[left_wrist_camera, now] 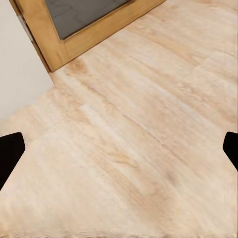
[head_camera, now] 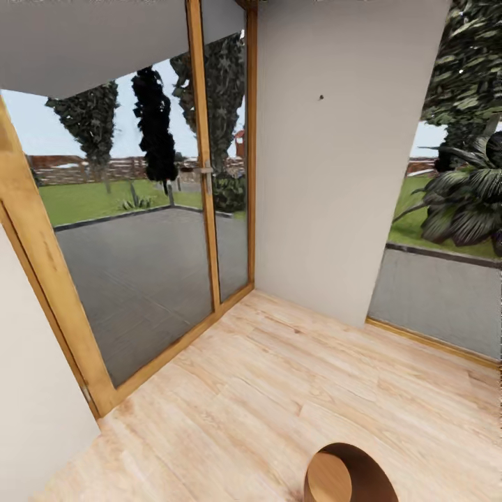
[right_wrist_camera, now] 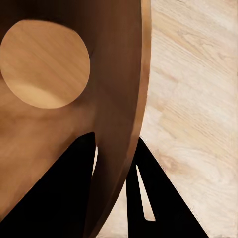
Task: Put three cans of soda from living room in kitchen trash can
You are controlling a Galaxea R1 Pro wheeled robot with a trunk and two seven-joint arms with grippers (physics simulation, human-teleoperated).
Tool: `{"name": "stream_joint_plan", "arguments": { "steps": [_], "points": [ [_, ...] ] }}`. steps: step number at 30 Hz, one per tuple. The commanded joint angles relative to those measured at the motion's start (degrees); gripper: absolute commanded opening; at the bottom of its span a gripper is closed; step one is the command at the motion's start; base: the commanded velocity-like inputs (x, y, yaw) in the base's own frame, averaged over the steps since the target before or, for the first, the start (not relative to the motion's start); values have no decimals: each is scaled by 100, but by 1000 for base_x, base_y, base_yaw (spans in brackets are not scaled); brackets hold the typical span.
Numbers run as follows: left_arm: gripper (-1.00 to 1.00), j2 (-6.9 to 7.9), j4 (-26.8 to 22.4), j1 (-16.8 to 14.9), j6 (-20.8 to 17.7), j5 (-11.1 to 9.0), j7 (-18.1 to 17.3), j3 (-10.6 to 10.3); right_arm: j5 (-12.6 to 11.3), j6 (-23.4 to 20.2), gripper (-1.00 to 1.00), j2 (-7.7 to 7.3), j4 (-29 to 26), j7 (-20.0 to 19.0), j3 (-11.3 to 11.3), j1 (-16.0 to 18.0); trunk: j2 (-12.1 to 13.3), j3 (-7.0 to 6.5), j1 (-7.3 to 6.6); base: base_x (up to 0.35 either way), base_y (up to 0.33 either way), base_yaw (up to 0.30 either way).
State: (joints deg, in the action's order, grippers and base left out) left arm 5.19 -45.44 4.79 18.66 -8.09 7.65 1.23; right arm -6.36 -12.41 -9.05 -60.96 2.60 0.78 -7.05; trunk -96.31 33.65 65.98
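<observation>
1. In the head view the robot faces a corner of a room with a pale plank floor (head_camera: pixel 293 376), wood-framed glass doors (head_camera: pixel 139 279) at the left of the frame and a plain white wall (head_camera: pixel 335 160) in the middle; a garden with trees lies beyond the glass.
2. The trash can (head_camera: pixel 348 474) sits at the bottom edge of the head view, right of centre, its orange-brown inside and round bottom showing.
3. In the right wrist view the right hand (right_wrist_camera: pixel 116 193) is clenched on the trash can (right_wrist_camera: pixel 119 74): one dark finger lies inside the wall, the other outside, with the rim between them.
4. In the left wrist view the left hand (left_wrist_camera: pixel 119 151) is released, its two fingertips (left_wrist_camera: pixel 10 153) spread wide at the frame edges with bare floor between them and nothing held.
5. The visible part of the bin's inside holds no soda can, so by these pictures no can is yet binned and the whole job of collecting three cans looks to remain.
</observation>
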Motion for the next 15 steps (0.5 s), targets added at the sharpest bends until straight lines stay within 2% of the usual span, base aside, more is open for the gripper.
{"name": "stream_joint_plan", "arguments": {
  "steps": [1,8,15],
  "points": [
    [100,0,0,1,0,0,0,0,-5,2,-100,0,-6,-24,1,2,0,-1,0,-331,0,0],
    [100,0,0,-3,3,0,0,-23,-5,2,-100,3,-4,-23,1,2,0,-1,0,-331,0,4],
    [100,-7,0,-1,3,0,27,-33,0,2,-100,8,1,-23,-2,2,0,-1,0,-331,0,77]
  ]
}}
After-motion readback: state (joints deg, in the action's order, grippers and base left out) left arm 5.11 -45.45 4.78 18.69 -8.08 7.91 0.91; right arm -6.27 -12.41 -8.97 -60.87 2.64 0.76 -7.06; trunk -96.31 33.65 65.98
